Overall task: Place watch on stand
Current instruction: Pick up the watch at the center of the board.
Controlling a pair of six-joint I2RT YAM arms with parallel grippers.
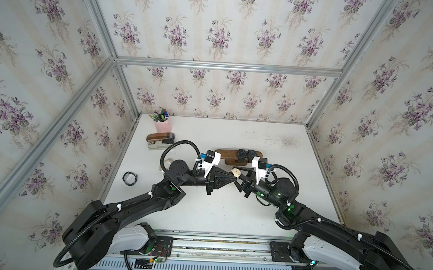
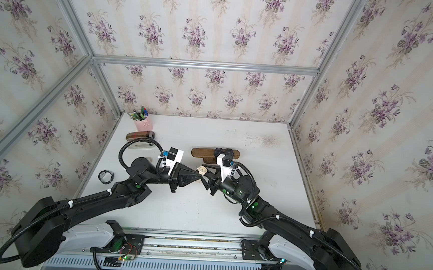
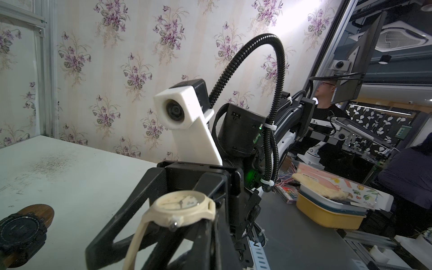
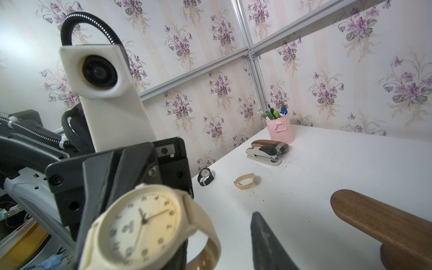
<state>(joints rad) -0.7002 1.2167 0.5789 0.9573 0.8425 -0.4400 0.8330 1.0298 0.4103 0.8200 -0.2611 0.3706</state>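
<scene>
**Cream watch mid-handover, not yet on the stand**

Held in the air by the left gripper (image 1: 233, 179), pinched fully shut on the cream watch (image 1: 235, 172), seemingly at the strap just under the case. Tip to tip with it, the right gripper (image 1: 237, 176), jaws partly apart, one to either side of the watch case. In the right wrist view, a clear gap between the near finger (image 4: 264, 240) and the strap loop, so no hold from that side yet, by the look of it.

Just beyond both sets of fingertips, away from the arm bases: the stand (image 1: 224, 154). Bare wood at the end nearer the left gripper; two black watches (image 1: 246, 156) already over the bar, nearer the right gripper's wrist.

Roughly halfway, at a guess. Done: pickup and lift. Left, as far as can be judged: a firm grip from the right gripper, release by the left, a short carry forward to the bar, and the strap loop slipped over the free end.

Back past the left gripper's wrist, on the table (image 1: 204, 218): a black watch (image 1: 129, 178), a beige watch (image 4: 245, 181), a stapler (image 1: 159, 140) and a pink pen cup (image 1: 161, 126), none of them in either grip.
</scene>
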